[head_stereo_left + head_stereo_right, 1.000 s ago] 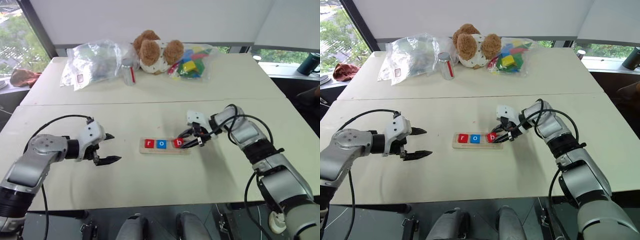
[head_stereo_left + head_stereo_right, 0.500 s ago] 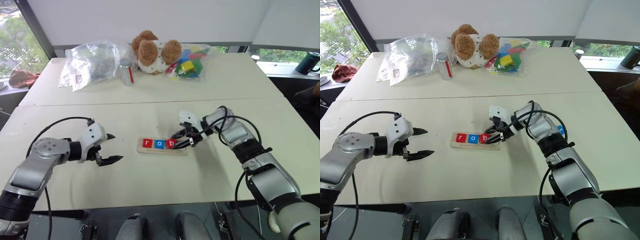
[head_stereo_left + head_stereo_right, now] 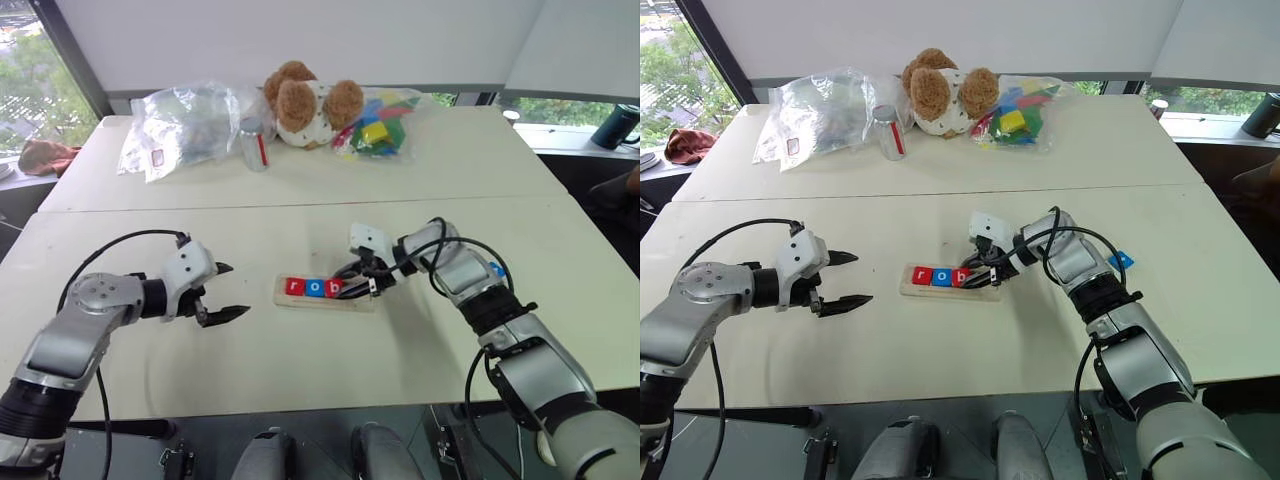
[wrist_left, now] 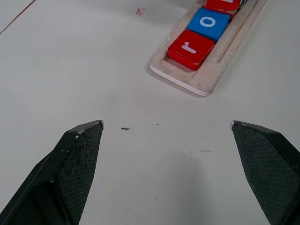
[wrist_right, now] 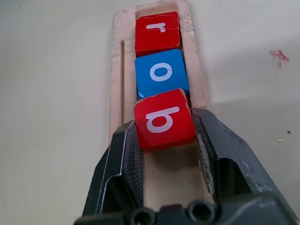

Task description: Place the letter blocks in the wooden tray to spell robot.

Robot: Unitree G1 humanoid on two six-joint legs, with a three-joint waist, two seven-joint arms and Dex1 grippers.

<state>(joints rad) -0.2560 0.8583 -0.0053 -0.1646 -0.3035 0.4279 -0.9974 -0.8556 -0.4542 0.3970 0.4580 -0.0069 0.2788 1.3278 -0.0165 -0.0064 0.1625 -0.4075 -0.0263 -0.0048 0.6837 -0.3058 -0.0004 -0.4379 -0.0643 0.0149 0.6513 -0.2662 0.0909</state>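
Observation:
The wooden tray [image 3: 360, 302] lies mid-table with a red "r" block [image 3: 293, 287] and a blue "o" block [image 3: 314, 288] flat at its left end. My right gripper [image 3: 352, 285] reaches in from the right, shut on the red "b" block [image 5: 164, 119], which is tilted over the tray [image 5: 117, 70] and touches the "o" [image 5: 161, 72]. One small blue block [image 3: 1121, 260] lies on the table to the right of my right arm. To the left of the tray hangs my left gripper [image 3: 233, 290], open and empty; its view shows the tray's left end [image 4: 206, 79].
Along the far edge of the table are a clear plastic bag [image 3: 185, 125], a small can [image 3: 258, 148], a teddy bear [image 3: 305, 100] and a bag of coloured toy bricks [image 3: 380, 128]. A seam [image 3: 250, 207] divides the two tabletops.
My right gripper has slid left along the tray with the "b" block, bringing it up against the "o". The left arm has stayed put.

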